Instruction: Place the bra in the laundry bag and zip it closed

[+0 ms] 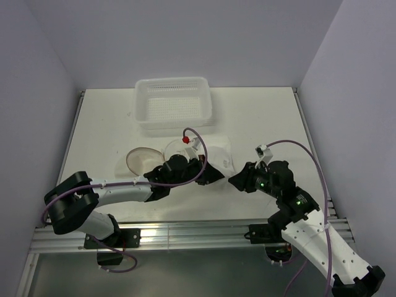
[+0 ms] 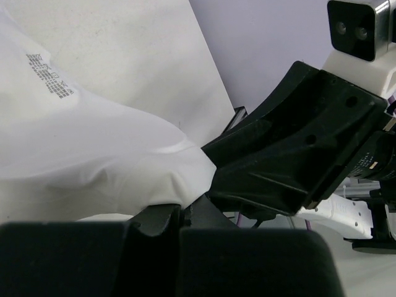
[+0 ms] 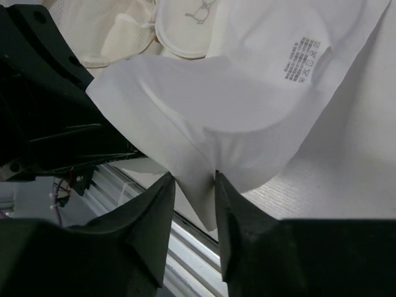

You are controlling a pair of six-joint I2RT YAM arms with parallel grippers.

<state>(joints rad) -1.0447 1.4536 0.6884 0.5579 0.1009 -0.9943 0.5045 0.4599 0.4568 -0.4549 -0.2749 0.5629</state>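
Note:
The bra (image 1: 224, 154) is white fabric with a printed care label, lying just right of table centre. It also fills the left wrist view (image 2: 93, 154). My left gripper (image 1: 210, 174) (image 2: 184, 207) is shut, with an edge of the bra pinched at its tips. My right gripper (image 1: 235, 180) (image 3: 195, 176) is open, and a hanging fold of the bra (image 3: 235, 105) sits between its fingers, brushing both tips. The laundry bag (image 1: 141, 159) (image 3: 111, 31) lies open as two beige mesh discs left of the bra. One disc carries a small black bra drawing.
A white perforated basket (image 1: 173, 104) stands at the back of the table behind the bag. The two grippers are close together near the front centre. The metal rail of the table's front edge (image 1: 185, 232) runs just below them.

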